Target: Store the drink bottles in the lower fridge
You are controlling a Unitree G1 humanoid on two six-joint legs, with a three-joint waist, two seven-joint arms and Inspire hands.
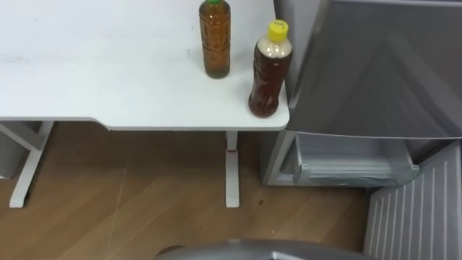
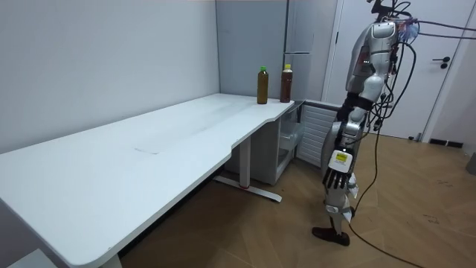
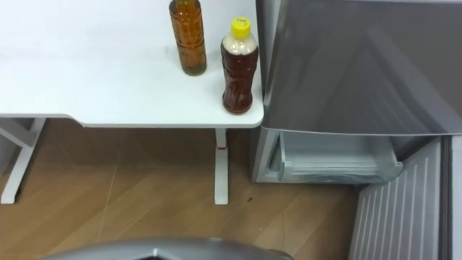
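Two tea bottles stand upright at the right end of the white table [image 1: 108, 72]. The green-capped bottle [image 1: 215, 40] is farther back. The yellow-capped bottle [image 1: 271, 68] stands at the table's corner, beside the grey fridge [image 1: 382, 72]. The fridge's lower compartment is open, its pale drawer [image 1: 354, 170] showing under the upper door. In the room view I stand on the wooden floor a step from the table's end, facing both bottles [image 2: 262, 84] and the fridge [image 2: 297, 30]. My left hand [image 2: 336, 179] hangs by my thigh, fingers relaxed, holding nothing.
The lower fridge door [image 1: 419, 209] is swung out at my right, its ribbed inside facing me. A white table leg [image 1: 231, 170] stands just left of the fridge. A white room door [image 2: 439, 67] is behind me.
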